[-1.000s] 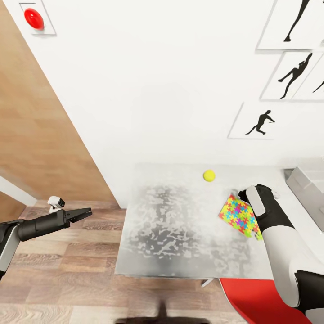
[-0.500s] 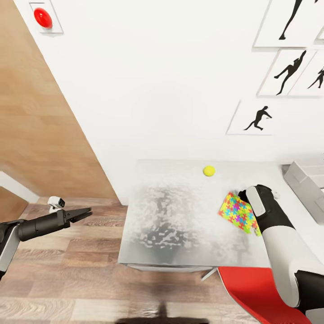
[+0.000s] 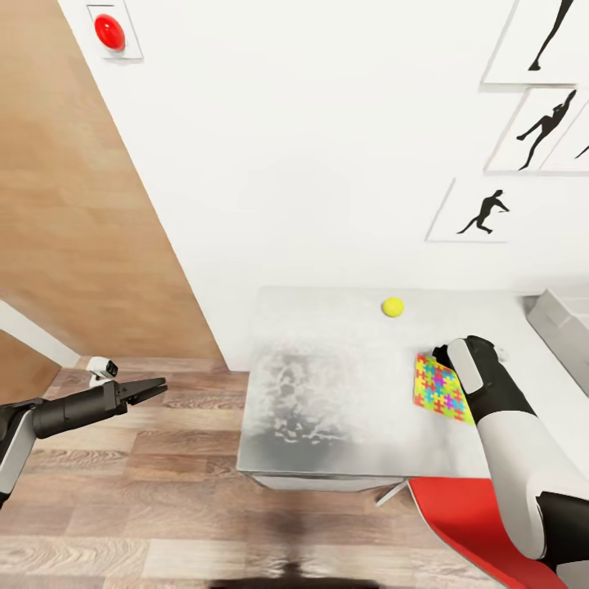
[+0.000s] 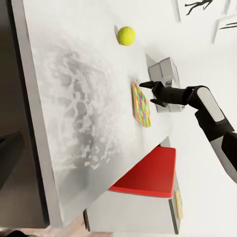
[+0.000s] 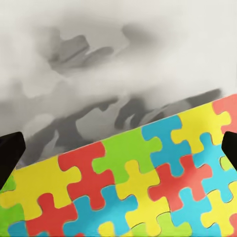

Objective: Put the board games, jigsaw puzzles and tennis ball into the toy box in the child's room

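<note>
A jigsaw puzzle [image 3: 442, 391] lies flat on the white table [image 3: 327, 368], near its right side. My right gripper [image 3: 442, 357] hangs over the puzzle's far edge. The left wrist view shows this right gripper [image 4: 148, 93] with its fingers spread. In the right wrist view the puzzle [image 5: 133, 182] spans the space between the two fingertips. The tennis ball [image 3: 393, 307] rests near the wall, apart from the puzzle. A corner of the grey toy box [image 3: 566, 321] shows at the table's far right. My left gripper [image 3: 158, 386] is open and empty over the floor, left of the table.
A red chair seat [image 3: 470, 523] sits under the table's front right edge, beside my right arm. The white wall carries a red button [image 3: 109, 31] and framed silhouettes [image 3: 483, 214]. A wood panel [image 3: 74, 204] stands at the left, above plank floor [image 3: 147, 499].
The whole view has shifted, so the table and ball sit further right. The puzzle under my right gripper has turned squarer to the table. Both arms keep their pose.
</note>
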Available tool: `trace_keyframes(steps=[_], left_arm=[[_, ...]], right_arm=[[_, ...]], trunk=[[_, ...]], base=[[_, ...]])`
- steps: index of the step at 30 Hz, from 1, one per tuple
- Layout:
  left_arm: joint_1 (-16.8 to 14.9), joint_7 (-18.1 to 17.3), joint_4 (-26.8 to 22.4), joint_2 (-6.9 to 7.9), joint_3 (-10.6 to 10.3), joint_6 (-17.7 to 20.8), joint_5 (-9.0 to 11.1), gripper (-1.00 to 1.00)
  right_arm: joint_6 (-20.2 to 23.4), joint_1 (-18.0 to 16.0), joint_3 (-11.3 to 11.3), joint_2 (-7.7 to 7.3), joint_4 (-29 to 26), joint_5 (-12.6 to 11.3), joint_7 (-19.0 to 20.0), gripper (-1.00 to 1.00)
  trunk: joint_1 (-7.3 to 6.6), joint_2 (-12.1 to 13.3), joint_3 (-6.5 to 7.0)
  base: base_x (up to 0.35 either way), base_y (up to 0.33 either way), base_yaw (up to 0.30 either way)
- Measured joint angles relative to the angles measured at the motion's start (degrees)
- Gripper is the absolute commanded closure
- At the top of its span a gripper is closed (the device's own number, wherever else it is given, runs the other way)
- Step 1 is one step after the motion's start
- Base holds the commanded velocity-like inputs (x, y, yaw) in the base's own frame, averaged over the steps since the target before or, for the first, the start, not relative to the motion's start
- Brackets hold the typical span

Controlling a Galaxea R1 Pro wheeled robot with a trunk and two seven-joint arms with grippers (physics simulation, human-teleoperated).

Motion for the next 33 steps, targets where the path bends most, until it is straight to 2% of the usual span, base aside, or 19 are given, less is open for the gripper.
trace_keyframes(steps=[12, 33], left_arm=[[0.0, 0.0, 0.0, 0.1, 0.0, 0.0, 0.0, -1.0], [0.0, -0.1, 0.0, 0.19, 0.1, 0.1, 0.0, -1.0]], right_arm=[[0.0, 0.0, 0.0, -0.1, 0.0, 0.0, 0.9, -1.0], [0.1, 0.0, -0.1, -0.19, 0.0, -0.2, 1.7, -1.0]], trunk=[[0.0, 0.0, 0.0], [0.02, 0.0, 0.0]], base=[[-0.045, 0.031, 0.0], [-0.093, 0.109, 0.0]])
